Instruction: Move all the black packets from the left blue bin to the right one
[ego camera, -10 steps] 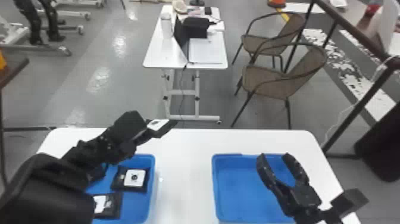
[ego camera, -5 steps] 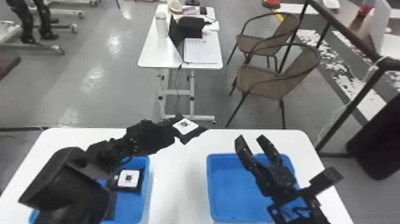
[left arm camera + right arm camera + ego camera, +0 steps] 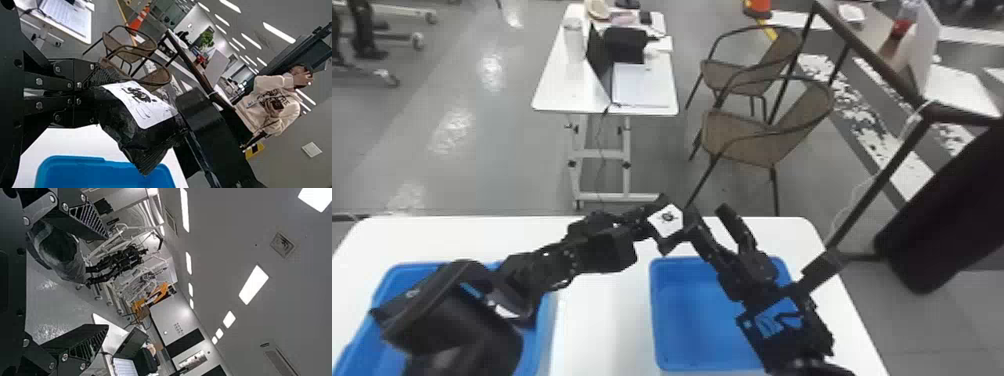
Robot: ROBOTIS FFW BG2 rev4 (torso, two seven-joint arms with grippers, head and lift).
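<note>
In the head view, my left gripper [image 3: 644,222] is shut on a black packet [image 3: 662,244] with a white label, above the table between the two bins. My left gripper [image 3: 96,94] grips one end of the packet [image 3: 135,137] in the left wrist view. My right gripper [image 3: 709,216] stands open just right of the packet, one finger close beside it; contact cannot be told. Nothing is between the fingers of my right gripper [image 3: 105,282] in its wrist view. The left blue bin [image 3: 544,327] is partly covered by my left arm. The right blue bin [image 3: 702,310] lies partly under my right arm.
The white table [image 3: 592,320] has a bare strip between the bins. Beyond its far edge stand a smaller white table [image 3: 552,90] with a laptop and two brown chairs [image 3: 742,140]. A dark frame [image 3: 879,185] stands at the right.
My left gripper has carried the packet rightward, away from the left bin toward my right gripper. My right gripper has shifted left relative to the right bin. The head view has turned slightly right.
</note>
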